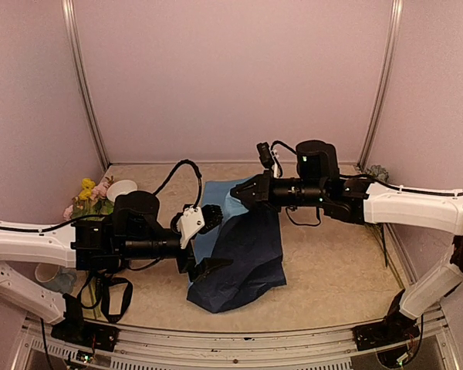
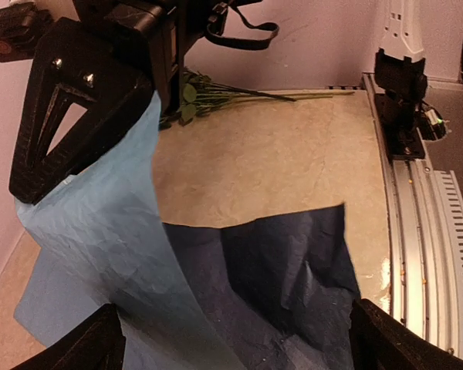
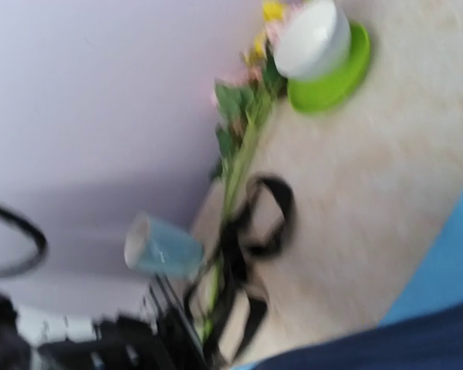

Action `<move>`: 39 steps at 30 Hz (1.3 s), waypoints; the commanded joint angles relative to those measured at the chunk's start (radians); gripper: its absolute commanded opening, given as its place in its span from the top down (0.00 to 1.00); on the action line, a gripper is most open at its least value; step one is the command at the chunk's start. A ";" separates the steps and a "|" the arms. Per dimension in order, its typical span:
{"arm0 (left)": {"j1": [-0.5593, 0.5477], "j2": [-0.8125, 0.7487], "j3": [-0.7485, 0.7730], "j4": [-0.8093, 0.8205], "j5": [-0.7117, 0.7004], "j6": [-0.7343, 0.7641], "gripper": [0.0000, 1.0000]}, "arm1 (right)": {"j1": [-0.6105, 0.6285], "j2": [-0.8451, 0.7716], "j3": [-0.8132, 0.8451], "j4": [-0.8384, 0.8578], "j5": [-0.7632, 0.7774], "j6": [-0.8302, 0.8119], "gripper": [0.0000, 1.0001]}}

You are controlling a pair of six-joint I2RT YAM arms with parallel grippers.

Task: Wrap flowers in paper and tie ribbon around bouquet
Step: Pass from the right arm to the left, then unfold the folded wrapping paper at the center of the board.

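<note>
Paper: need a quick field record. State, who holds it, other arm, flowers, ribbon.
paper: light-blue sheet, navy reverse showing, partly folded over, one edge lifted off the table
right fingers: shut on the paper's lifted edge
left fingers: open, spread either side over the paper, holding nothing
flowers: lying at the table's left side, unwrapped
ribbon: loose by the flower stems, untied
</note>
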State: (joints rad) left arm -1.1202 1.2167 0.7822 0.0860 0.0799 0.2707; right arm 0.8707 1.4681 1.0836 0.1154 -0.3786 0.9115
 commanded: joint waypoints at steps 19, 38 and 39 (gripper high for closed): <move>0.127 -0.073 0.002 0.210 -0.253 -0.184 1.00 | -0.014 -0.116 0.052 -0.339 0.400 -0.208 0.34; 0.314 -0.164 -0.191 0.652 -0.144 -0.747 1.00 | -0.355 -0.554 -0.177 -0.680 0.606 -0.293 0.24; 0.363 -0.165 -0.203 0.601 -0.179 -0.795 1.00 | -0.355 -0.521 -0.173 -0.665 0.576 -0.302 0.25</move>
State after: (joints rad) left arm -0.9176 1.0885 0.6662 0.5861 -0.0204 -0.1570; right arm 0.5213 0.8604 0.9192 -0.5663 0.3016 0.6754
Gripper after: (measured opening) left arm 0.007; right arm 0.756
